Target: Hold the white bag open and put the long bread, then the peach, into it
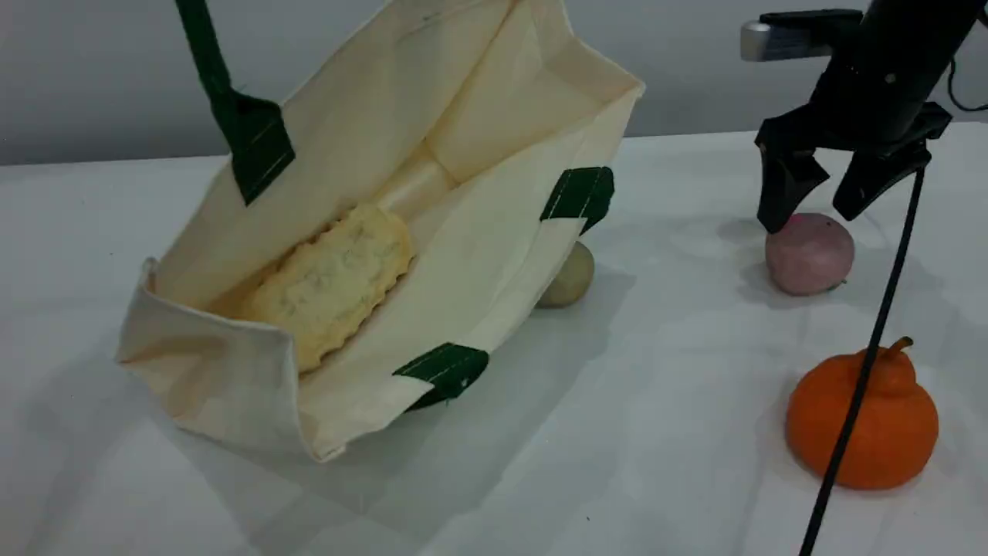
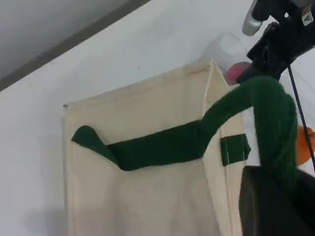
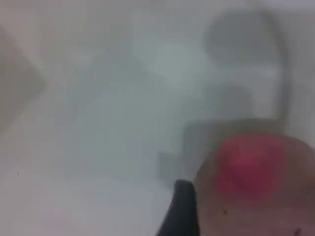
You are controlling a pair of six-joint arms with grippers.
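Round orange stemmed fruit [image 1: 864, 421]; right end effector [image 1: 810, 212] spread above smooth pink peach [image 1: 809, 253].

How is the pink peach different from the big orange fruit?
The peach is pale pink with a magenta patch; the orange fruit is bright orange all over. The peach is smaller and looks stemless; the orange fruit has a stem on a bump. The open right end effector hangs over the peach, not the orange fruit. Both sit on the table.
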